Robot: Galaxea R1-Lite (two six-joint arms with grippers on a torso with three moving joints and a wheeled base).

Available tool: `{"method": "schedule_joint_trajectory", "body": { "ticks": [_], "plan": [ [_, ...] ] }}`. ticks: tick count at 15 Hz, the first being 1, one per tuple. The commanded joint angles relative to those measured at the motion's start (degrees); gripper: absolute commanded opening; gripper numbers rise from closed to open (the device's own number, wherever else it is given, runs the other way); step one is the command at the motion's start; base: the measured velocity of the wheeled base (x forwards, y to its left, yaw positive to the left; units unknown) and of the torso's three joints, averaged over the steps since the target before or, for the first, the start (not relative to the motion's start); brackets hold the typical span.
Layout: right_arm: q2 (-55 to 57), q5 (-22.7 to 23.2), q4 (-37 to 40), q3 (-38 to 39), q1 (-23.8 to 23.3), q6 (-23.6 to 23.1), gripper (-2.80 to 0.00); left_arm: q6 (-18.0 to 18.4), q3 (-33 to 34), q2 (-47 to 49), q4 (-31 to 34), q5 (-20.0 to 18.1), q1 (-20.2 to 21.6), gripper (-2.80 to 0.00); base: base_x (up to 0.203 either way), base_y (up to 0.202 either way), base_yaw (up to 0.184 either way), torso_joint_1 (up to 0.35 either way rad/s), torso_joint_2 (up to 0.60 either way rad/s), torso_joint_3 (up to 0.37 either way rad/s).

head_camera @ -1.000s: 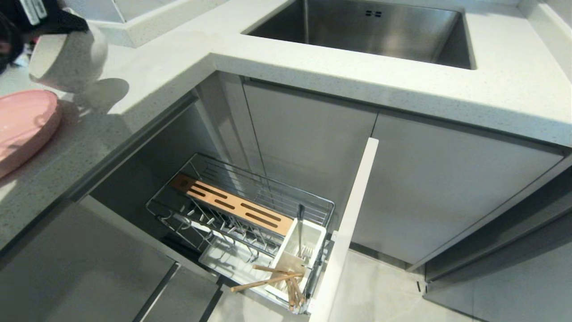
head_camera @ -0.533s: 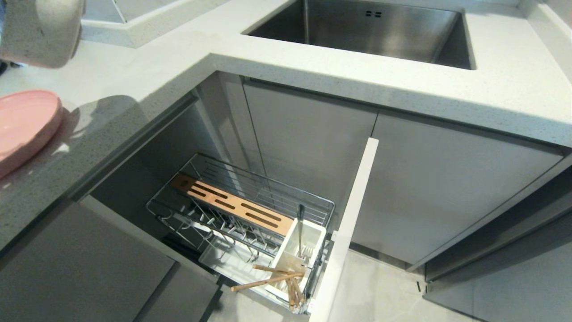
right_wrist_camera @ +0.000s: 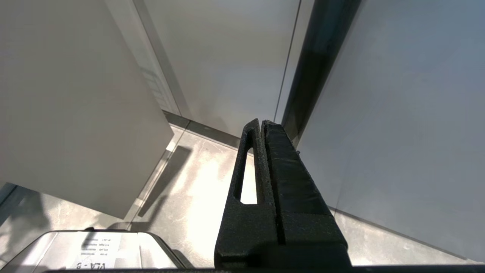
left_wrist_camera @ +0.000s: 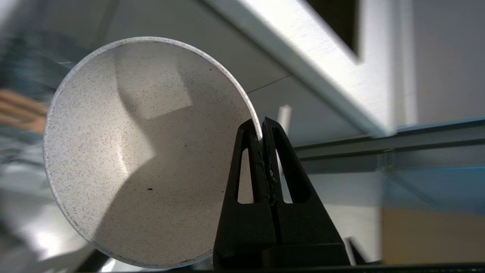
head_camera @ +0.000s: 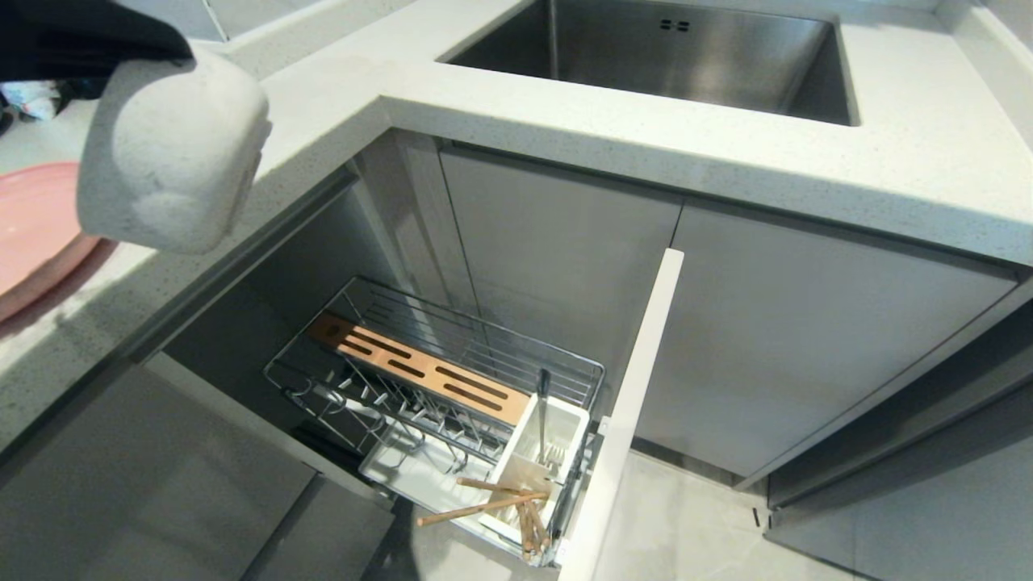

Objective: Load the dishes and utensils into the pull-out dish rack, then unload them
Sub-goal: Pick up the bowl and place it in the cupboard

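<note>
Above the counter's (head_camera: 565, 121) left corner, the left claw (left_wrist_camera: 261, 131) is clenched on the rim of the cream-white speckled bowl (head_camera: 173, 149), which hangs in the air tilted, its base facing the head camera. Beside it, the pink plate (head_camera: 32, 226) lies on the counter. Below, the pull-out dish rack (head_camera: 436, 387) stands open, with chopsticks (head_camera: 484, 504) and fork (head_camera: 542, 411) in its white caddy (head_camera: 565, 452). Down by the floor, the right claw (right_wrist_camera: 261, 123) is pressed together on nothing.

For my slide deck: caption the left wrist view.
Left gripper pinches the rim of the speckled bowl, carried in the air.
</note>
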Motion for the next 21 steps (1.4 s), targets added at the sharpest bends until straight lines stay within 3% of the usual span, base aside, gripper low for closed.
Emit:
{"method": "schedule_joint_trajectory", "body": {
  "ticks": [1,2,6,8,16,21],
  "plan": [
    [0.0,0.0,0.0,0.0,0.0,0.0,-2.80,-2.8,5.7,0.0,-11.9,-1.3,-0.8,-2.80,0.000,0.000,0.000,0.000,0.00,0.000],
    [0.0,0.0,0.0,0.0,0.0,0.0,-2.80,-4.7,10.0,0.4,-19.3,-2.6,-0.9,-2.80,0.000,0.000,0.000,0.000,0.00,0.000],
    [0.0,0.0,0.0,0.0,0.0,0.0,-2.80,-10.2,32.8,1.4,-38.8,-3.6,-0.7,-2.80,0.000,0.000,0.000,0.000,0.00,0.000],
    [0.0,0.0,0.0,0.0,0.0,0.0,-2.80,-12.7,41.0,3.7,-49.3,-3.5,-0.5,-2.80,0.000,0.000,0.000,0.000,0.00,0.000],
    [0.0,0.0,0.0,0.0,0.0,0.0,-2.80,-23.8,46.5,20.9,-74.0,2.5,7.4,-2.80,0.000,0.000,0.000,0.000,0.00,0.000],
    [0.0,0.0,0.0,0.0,0.0,0.0,-2.80,-26.7,50.7,28.6,-91.9,3.4,8.9,-2.80,0.000,0.000,0.000,0.000,0.00,0.000]
  ]
}}
